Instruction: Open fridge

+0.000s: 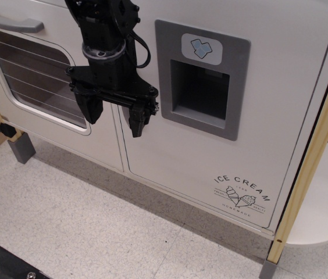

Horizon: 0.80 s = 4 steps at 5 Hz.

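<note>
Tool (115,118) with fingers apart, empty, hanging before fridge (234,110) door's left edge beside oven (42,75); best to grip the door's grey handle squarely, then swing outward slowly.

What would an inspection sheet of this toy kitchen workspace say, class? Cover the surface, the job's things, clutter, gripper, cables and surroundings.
Surface: pale speckled tiled floor, bare where visible.
Job's things: large white toy fridge door shut, with grey recessed dispenser panel and ICE CREAM cone print; its grey handle is partly in view behind the gripper's right finger.
Clutter: nothing seen.
Gripper: black two-finger gripper open, empty, in front of the seam between oven and fridge doors.
Cables: black cable looping beside the arm's wrist.
Surroundings: smaller white oven door with wire-rack window and grey horizontal handle; light wooden side post.
</note>
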Tool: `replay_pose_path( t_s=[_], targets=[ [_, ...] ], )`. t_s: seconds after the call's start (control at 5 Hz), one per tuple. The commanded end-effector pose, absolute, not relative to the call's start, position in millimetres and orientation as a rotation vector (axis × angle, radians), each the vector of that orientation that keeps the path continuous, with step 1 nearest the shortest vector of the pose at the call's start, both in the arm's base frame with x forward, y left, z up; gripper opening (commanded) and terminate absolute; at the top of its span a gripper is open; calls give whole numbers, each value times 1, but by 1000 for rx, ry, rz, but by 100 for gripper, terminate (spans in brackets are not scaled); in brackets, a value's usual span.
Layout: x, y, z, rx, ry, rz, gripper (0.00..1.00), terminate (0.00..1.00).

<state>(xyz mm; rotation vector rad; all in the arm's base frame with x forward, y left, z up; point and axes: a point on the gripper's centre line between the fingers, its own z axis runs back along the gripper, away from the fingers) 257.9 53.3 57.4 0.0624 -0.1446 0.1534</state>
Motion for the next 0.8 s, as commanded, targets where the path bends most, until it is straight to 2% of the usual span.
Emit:
replay_pose_path(
  t_s=[0.0, 0.2, 0.4, 0.6],
  targets=[
    [258, 53, 57, 62, -145, 153, 100, 0],
    [280, 68, 55, 78, -191, 113, 100, 0],
    [303, 88, 60, 56, -243, 93, 100, 0],
    [314, 102, 69, 69, -305, 100, 100, 0]
  ],
)
